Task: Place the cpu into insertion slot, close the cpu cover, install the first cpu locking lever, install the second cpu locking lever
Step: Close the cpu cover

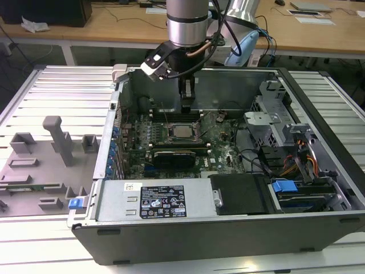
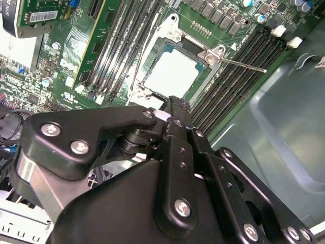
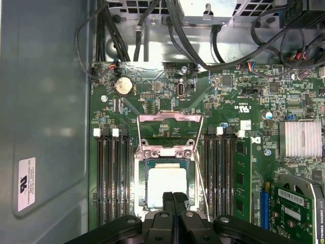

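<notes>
Cpu (image 3: 166,184) in insertion slot (image 3: 140,203), just beneath end effector (image 3: 173,195)

In the first wrist view the black gripper (image 3: 173,195) covers the edge of the silvery-grey square cpu (image 3: 166,183) toward the exterior view's left; perhaps they touch, contact hidden.

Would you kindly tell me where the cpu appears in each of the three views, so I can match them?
Exterior view: the cpu sits on the motherboard, at the pincer tip.
Second wrist view: the cpu is the pale square just beyond the pincer.
First wrist view: the cpu lies between the memory slot banks.
Shared landmark: the shut pincer, close by the cpu everywhere.
</notes>
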{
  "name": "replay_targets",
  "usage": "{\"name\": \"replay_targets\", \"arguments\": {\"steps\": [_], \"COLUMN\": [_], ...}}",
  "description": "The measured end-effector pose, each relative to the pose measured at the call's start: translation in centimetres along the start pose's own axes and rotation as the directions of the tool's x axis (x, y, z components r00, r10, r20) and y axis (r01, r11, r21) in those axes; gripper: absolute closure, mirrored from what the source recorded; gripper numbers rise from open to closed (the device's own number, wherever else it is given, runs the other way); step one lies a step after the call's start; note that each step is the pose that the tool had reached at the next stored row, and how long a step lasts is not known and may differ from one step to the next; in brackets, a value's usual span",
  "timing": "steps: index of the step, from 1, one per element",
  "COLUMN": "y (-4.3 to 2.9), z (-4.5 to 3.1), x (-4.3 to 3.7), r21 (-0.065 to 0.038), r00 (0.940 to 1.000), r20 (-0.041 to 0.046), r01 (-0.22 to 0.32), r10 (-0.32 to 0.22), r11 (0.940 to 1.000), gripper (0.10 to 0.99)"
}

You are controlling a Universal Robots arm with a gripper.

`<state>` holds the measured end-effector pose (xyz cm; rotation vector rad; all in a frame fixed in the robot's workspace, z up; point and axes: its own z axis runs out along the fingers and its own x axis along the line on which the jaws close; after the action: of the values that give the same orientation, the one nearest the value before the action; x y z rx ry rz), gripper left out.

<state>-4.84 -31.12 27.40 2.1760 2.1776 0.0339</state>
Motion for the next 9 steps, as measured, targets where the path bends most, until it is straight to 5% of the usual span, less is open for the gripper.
{"name": "replay_targets", "arguments": {"steps": [2,9], "y": [0.01,2.39], "z": [0.00,0.15], "x": [0.00,-0.01], "r21": [0.000,0.025], "r00": [1.0000,1.0000], "r20": [-0.0001,-0.0014], "r01": [0.000,0.001], "r10": [0.000,-0.001], "r11": [1.0000,0.9997], "gripper": [0.980,0.980]}}
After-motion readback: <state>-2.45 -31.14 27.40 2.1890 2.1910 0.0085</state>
